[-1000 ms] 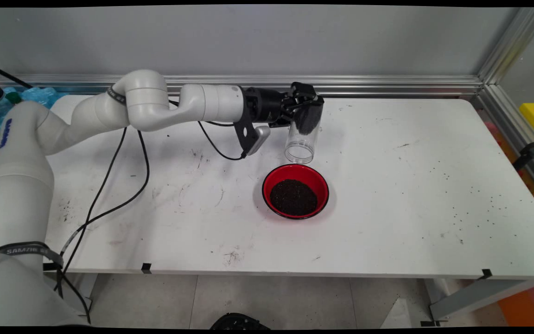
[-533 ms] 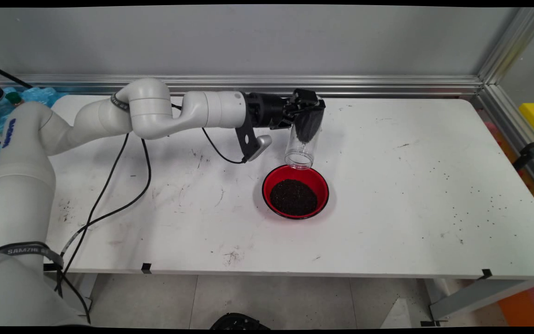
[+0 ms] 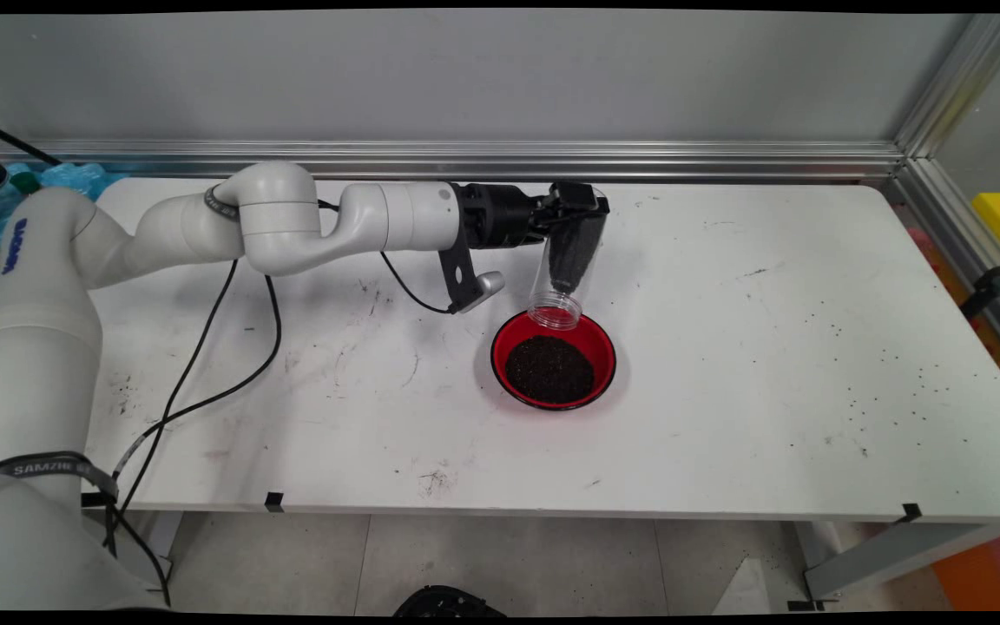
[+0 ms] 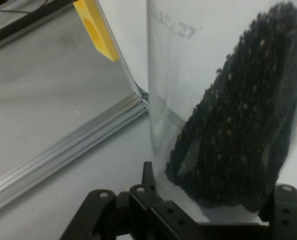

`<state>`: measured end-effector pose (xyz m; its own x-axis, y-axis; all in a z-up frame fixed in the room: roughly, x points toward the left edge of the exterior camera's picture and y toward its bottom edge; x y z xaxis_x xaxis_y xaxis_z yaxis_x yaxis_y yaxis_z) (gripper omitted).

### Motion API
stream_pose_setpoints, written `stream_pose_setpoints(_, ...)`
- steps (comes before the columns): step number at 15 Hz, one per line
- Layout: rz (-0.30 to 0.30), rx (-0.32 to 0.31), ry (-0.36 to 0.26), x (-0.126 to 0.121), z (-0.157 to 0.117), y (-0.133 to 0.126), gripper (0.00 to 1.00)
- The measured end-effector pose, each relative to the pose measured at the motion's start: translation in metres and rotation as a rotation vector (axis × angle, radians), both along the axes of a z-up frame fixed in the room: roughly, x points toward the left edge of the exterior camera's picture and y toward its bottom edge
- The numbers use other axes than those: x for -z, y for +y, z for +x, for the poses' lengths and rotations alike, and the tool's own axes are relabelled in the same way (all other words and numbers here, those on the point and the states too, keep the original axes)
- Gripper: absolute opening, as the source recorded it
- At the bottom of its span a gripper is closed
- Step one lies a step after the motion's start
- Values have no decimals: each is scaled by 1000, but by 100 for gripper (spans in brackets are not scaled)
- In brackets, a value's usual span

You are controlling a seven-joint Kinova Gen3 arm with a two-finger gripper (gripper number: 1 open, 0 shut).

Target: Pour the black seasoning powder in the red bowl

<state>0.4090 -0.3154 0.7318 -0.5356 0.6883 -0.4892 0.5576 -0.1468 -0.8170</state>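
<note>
Clear jar tipped mouth-down over the red bowl, dark grains sliding toward the opening.

Nearest the camera, the round red bowl [image 3: 554, 359] sits on the white table [image 3: 726, 365], already heaped with small dark grains [image 3: 549, 370]. Just above its far rim hangs the mouth of a clear plastic jar [image 3: 567, 260], tilted steeply downward, with more grains inside [image 4: 238, 130]. Behind, the black two-finger gripper [image 3: 576, 207] is clamped around the jar's upper body. Pouring cleanly seems to call for keeping the mouth inside the bowl's rim and tilting gradually, since scattered specks already dot the table at right.
</note>
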Motion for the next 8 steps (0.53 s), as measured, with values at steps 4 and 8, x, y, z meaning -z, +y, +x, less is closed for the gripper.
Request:
stream_pose_setpoints(4,-31,9,-25,1,-2,4,0)
stream_pose_setpoints(8,-52,14,-35,1,-5,7,0)
